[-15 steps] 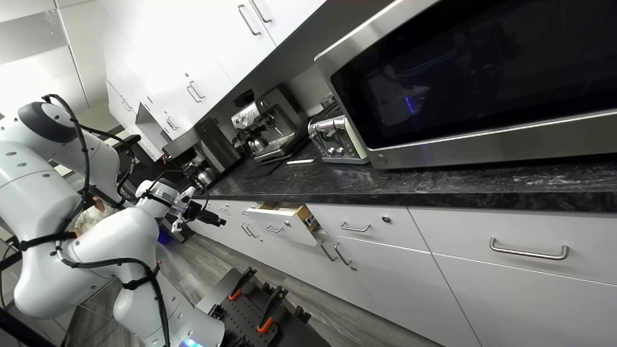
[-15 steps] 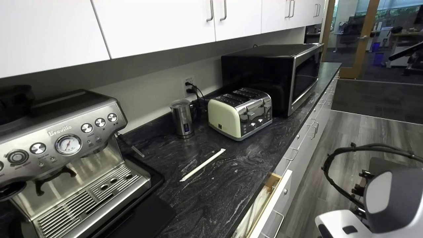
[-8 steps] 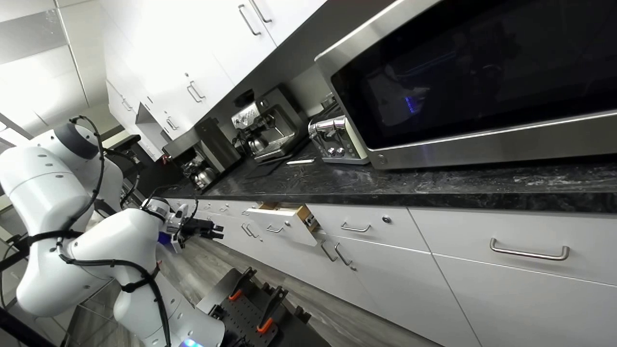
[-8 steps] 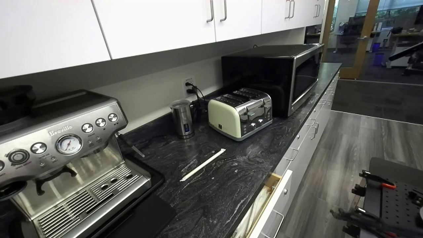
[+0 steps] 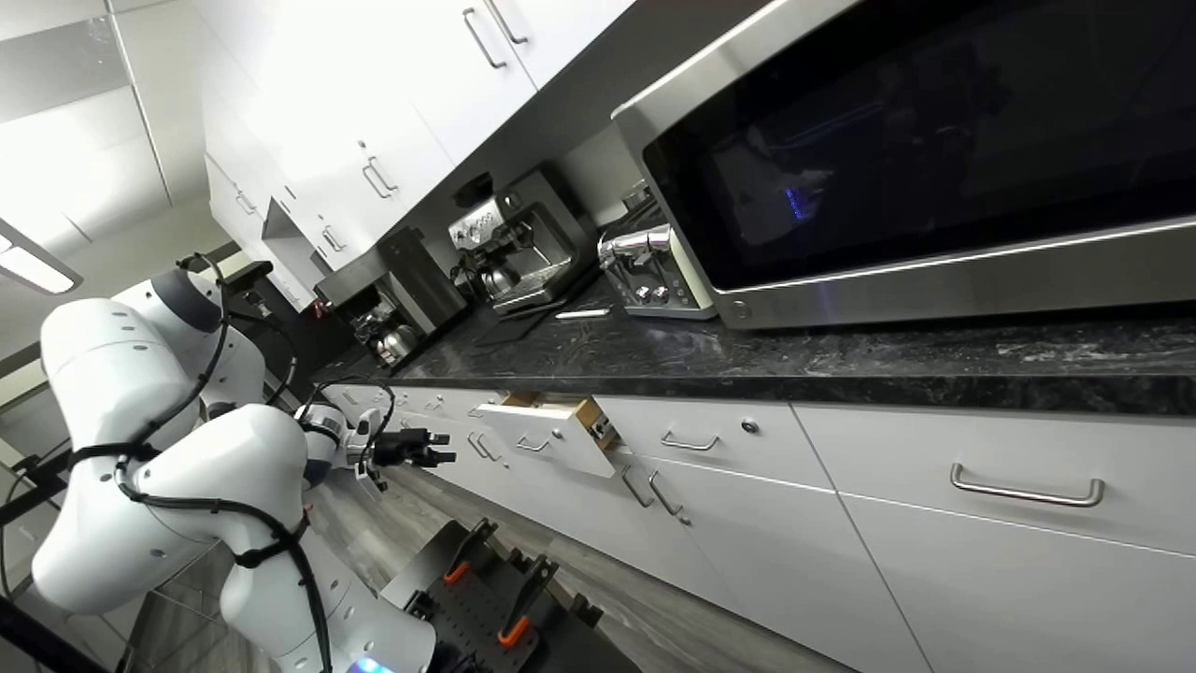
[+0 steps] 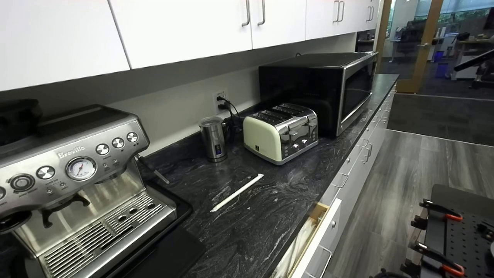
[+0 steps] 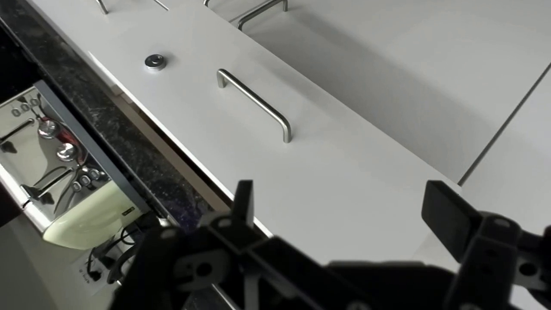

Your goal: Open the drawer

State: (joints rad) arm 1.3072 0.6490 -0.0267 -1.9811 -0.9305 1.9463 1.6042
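The drawer [image 5: 579, 451] stands partly pulled out, with its white front forward of the neighbours and its tan wooden side showing in an exterior view. It also shows partly open in an exterior view [image 6: 321, 241], with pale contents inside. In the wrist view its white front [image 7: 193, 103] fills the middle, with the silver bar handle [image 7: 258, 101] above and left of the fingers and a round lock beyond. My gripper [image 5: 450, 448] is open and empty, apart from the handle. Its spread black fingers frame bare drawer front in the wrist view [image 7: 339, 187].
The black countertop [image 6: 270, 216] overhangs the drawer. On it are a toaster [image 6: 279, 133], a microwave [image 6: 316, 90], an espresso machine [image 6: 77, 185] and a white stick [image 6: 237, 192]. Cabinet doors with handles lie below. A black perforated platform [image 5: 481, 598] stands by the arm base.
The arm has swung and the gripper has turned, now pointing more level toward the drawer and slightly nearer it. The arm has left most of an exterior view. The drawer has not moved.
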